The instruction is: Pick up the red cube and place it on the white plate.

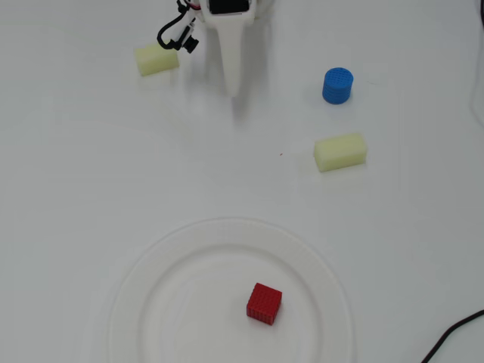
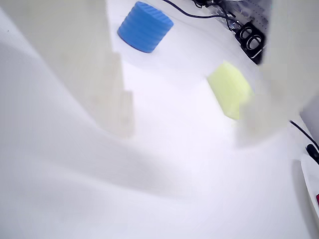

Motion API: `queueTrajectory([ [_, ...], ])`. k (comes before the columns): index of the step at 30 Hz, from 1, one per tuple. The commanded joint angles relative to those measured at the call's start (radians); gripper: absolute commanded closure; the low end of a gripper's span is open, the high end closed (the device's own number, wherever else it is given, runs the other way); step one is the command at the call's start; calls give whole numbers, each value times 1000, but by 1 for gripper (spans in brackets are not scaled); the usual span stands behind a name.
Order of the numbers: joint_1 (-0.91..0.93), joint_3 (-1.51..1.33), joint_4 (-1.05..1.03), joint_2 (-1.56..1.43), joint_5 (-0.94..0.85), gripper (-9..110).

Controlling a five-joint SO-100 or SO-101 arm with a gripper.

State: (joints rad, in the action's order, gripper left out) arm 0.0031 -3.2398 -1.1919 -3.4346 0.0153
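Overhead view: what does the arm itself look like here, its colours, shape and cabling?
The arm is white plastic, tapering to a narrow blunt tip. Black looped cables with a small black connector hang beside it. In the wrist view the fingers are pale, off-white and blurred, with a stepped edge.

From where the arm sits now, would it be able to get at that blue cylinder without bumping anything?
Probably yes. The blue cylinder stands alone on the table, apart from the yellow block below it in the overhead view. The gripper is empty, with bare table between them. Whether the arm stretches that far sideways is a guess.
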Motion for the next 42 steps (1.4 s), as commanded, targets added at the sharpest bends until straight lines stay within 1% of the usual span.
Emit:
queueTrajectory([
  [1,-2,3,-5,-9,-6,102],
  [15,-2,3,-8,-9,-6,101],
  [17,-2,3,-8,-9,-6,95],
  [18,-2,3,-8,-9,-6,94],
  [42,0,3,-8,-9,-5,94],
])
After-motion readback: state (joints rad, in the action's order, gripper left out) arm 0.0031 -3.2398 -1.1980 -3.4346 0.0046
